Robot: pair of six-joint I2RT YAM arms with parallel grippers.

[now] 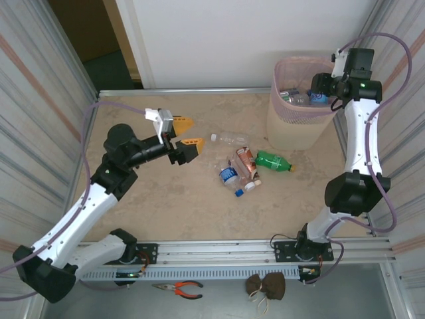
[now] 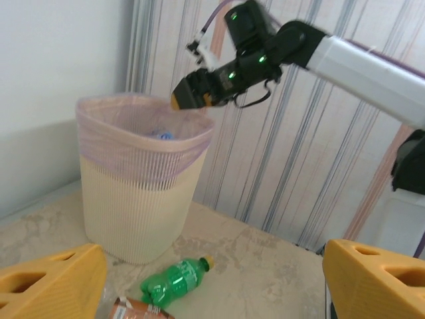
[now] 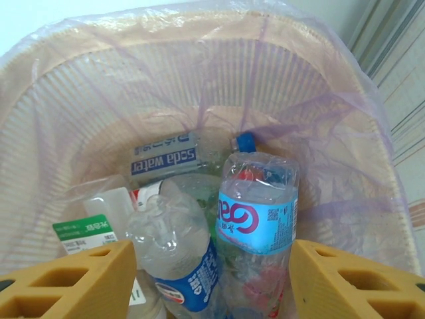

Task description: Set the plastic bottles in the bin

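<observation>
Soft, even, bright light falls from above on the table (image 1: 166, 206). Shadows under the arms are faint and diffuse, and the far-left doorway (image 1: 86, 33) is dark. The left wrist view is slightly hazy, with the right arm (image 2: 358, 60) smeared. In the right wrist view the bin (image 3: 99, 86) glows through its liner, and the plastic bottles (image 3: 259, 206) show sharp labels and mild glare.

Surface (image 1: 153, 206), near left: bare, open to a claw.
Surface, middle: loose bottles (image 1: 239, 171) and a green bottle (image 1: 273, 161) lie between the left claw (image 1: 197, 132) and the bin (image 1: 292, 136).
Bin mouth: right claw (image 3: 212, 266) hangs over it with jaws apart, heaped bottles (image 3: 255, 206) below.
Sides: ribbed walls (image 1: 40, 100) hem both edges.
</observation>
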